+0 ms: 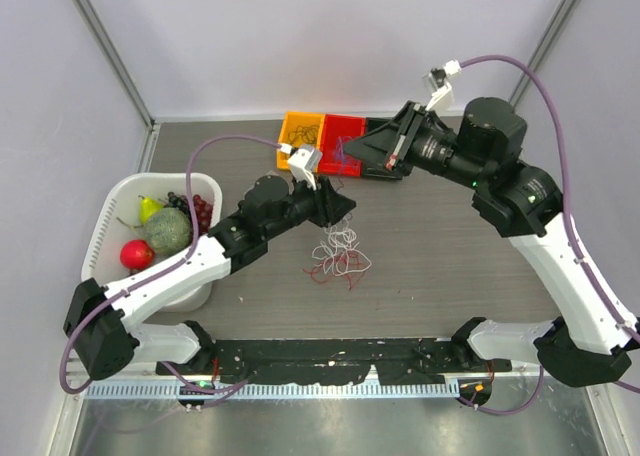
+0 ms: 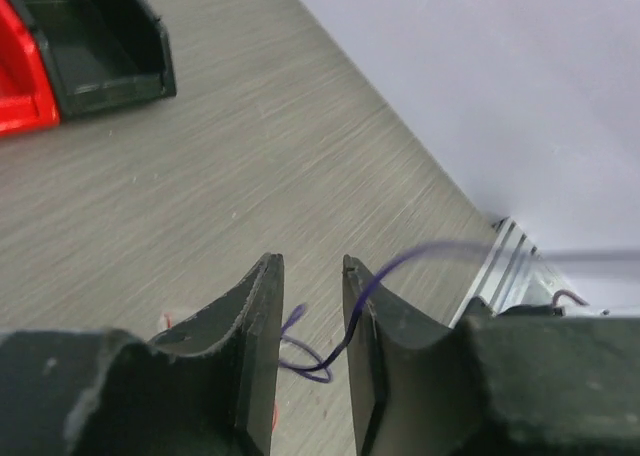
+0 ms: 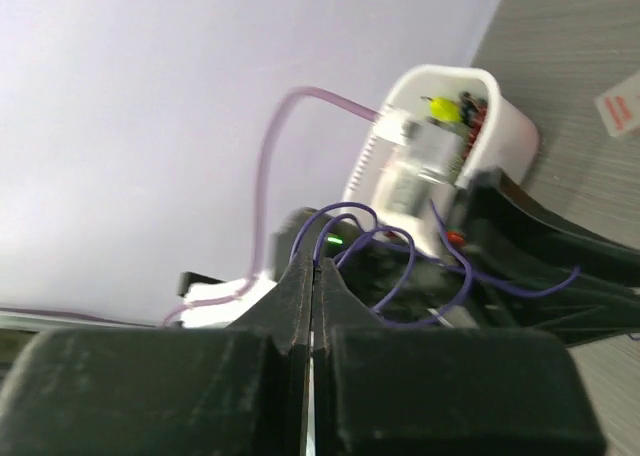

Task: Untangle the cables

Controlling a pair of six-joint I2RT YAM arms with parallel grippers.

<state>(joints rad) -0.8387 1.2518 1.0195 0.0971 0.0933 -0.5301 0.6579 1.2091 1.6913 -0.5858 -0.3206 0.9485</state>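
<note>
A loose tangle of thin red and white cables point(image 1: 338, 256) lies on the table's middle. A purple cable point(image 1: 340, 168) rises from there toward the bins. My right gripper point(image 1: 350, 152) is lifted near the red bin and shut on this purple cable point(image 3: 411, 251), which loops out beyond its tips point(image 3: 312, 262). My left gripper point(image 1: 335, 208) hovers just behind the tangle. Its jaws point(image 2: 310, 266) stand apart, and the purple cable point(image 2: 329, 361) runs through the gap and over the right finger without being pinched.
A white basket point(image 1: 110, 216) with fruit stands at the left and also shows in the right wrist view point(image 3: 500, 126). An orange bin point(image 1: 303, 129) and a red bin point(image 1: 343, 131) sit at the back. A black bin point(image 2: 100, 46) is beside the red one.
</note>
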